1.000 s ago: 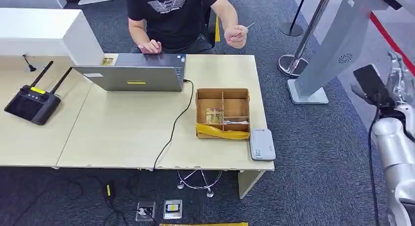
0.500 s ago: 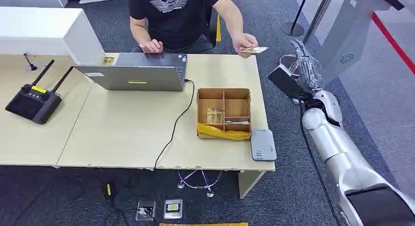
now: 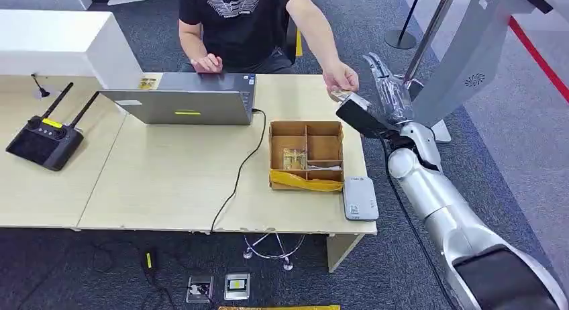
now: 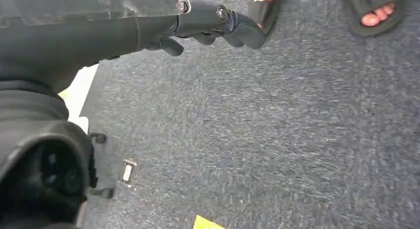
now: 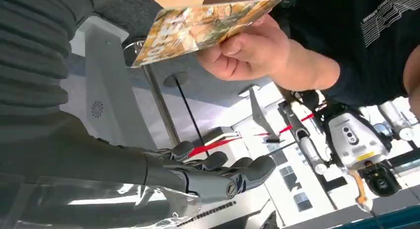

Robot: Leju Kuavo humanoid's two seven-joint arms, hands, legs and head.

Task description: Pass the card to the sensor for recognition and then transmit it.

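A person seated behind the table holds out a colourful card [image 3: 339, 95] [image 5: 198, 28] in one hand [image 3: 341, 77] over the table's far right corner. My right hand [image 3: 386, 88] is raised just to the right of the card, fingers [image 5: 213, 174] stretched out and apart, holding nothing and a short gap from the card. The sensor, a flat grey card reader [image 3: 359, 198], lies at the table's front right corner. My left hand [image 4: 218, 23] hangs over the carpet with nothing in it.
A compartmented cardboard box [image 3: 306, 152] stands just behind the reader. A laptop [image 3: 181, 98] with a black cable, a black remote controller [image 3: 43, 142] and a white box [image 3: 60, 45] occupy the table's left and back. A grey kiosk [image 3: 470, 55] stands to the right of my arm.
My right arm has swung in from the far right and up to the table's far right corner. The person has lowered the card from chest height toward my hand.
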